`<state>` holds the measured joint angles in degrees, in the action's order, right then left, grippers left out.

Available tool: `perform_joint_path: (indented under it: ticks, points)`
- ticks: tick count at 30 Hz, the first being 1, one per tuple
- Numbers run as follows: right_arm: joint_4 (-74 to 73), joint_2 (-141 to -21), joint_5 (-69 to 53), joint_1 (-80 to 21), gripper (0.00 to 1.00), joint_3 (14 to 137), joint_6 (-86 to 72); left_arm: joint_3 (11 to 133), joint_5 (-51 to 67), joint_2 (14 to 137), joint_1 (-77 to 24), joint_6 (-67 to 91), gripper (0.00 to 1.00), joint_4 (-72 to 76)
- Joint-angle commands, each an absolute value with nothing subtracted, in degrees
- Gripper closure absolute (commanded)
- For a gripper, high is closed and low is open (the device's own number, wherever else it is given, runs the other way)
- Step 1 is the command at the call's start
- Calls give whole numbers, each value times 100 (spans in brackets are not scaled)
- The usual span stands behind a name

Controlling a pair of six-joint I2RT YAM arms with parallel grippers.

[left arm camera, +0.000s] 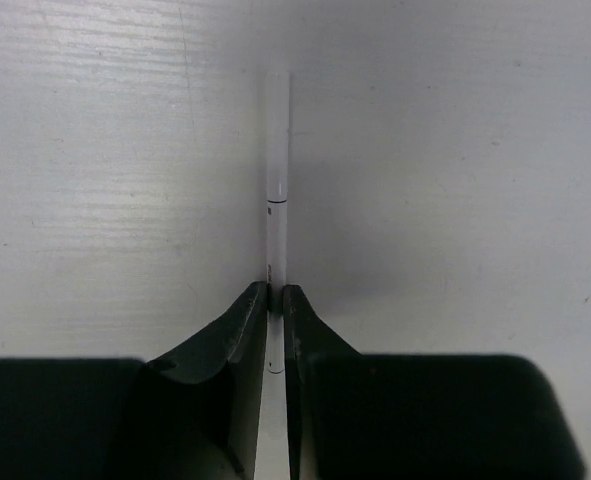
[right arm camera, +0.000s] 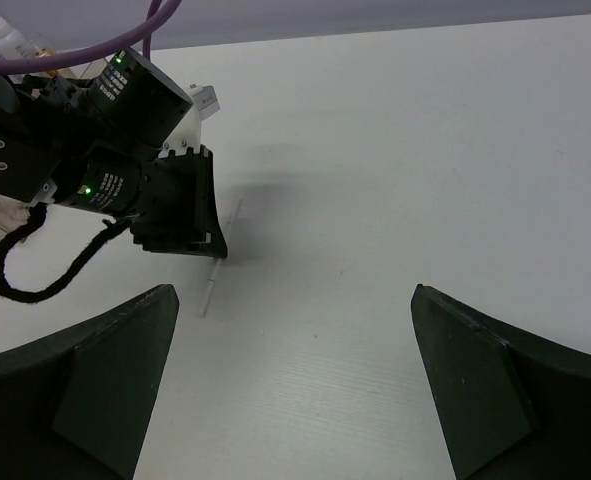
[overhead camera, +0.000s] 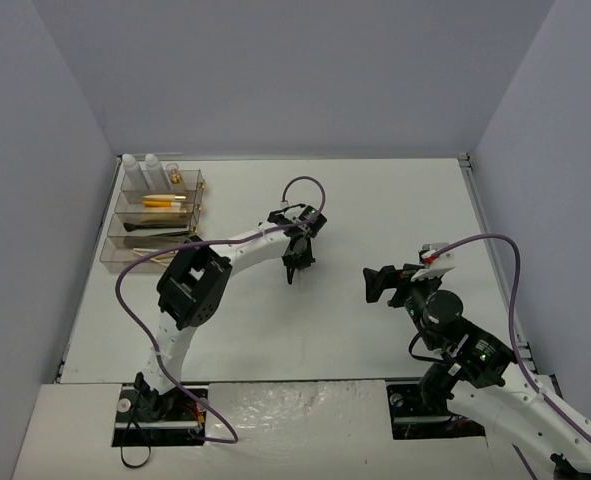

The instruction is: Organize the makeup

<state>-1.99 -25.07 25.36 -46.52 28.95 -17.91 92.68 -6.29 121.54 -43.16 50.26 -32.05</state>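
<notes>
The left fingers are pinched on a thin white cosmetic stick. It lies flat near the middle of the white tabletop, well apart from the clear tiered acrylic organizer at the far left corner. From the right wrist view, the grip looks to sit around mid-length, with some stick showing on both sides.

The step in hand is probably the pickup. A straight lift before any swing would stop the ends dragging. So slim a stick could pivot between the pads, so slow, level travel seems wise. It should be turned lengthwise to a tray before release.

The right fingers are spread wide and hold nothing, hovering nearer the right edge.
</notes>
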Motion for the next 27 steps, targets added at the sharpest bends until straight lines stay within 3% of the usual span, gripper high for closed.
perform_joint_path:
  ticks: [1,7,14,27]
  points:
    - [97,-2505,2760,-4625,0,2897,-1830,9302,-781,12111,-4324,5124,100,-3388]
    - [97,-2540,2768,-4632,0,2882,-1828,8941,-908,11683,-4297,5124,100,-3319]
    - [97,-2524,2761,-4632,0,2883,-1821,8145,-1040,10101,-3917,5307,100,-2800]
    - [105,-2643,2717,-4641,0,2917,-1819,5947,-735,7069,-845,6233,100,-2041]
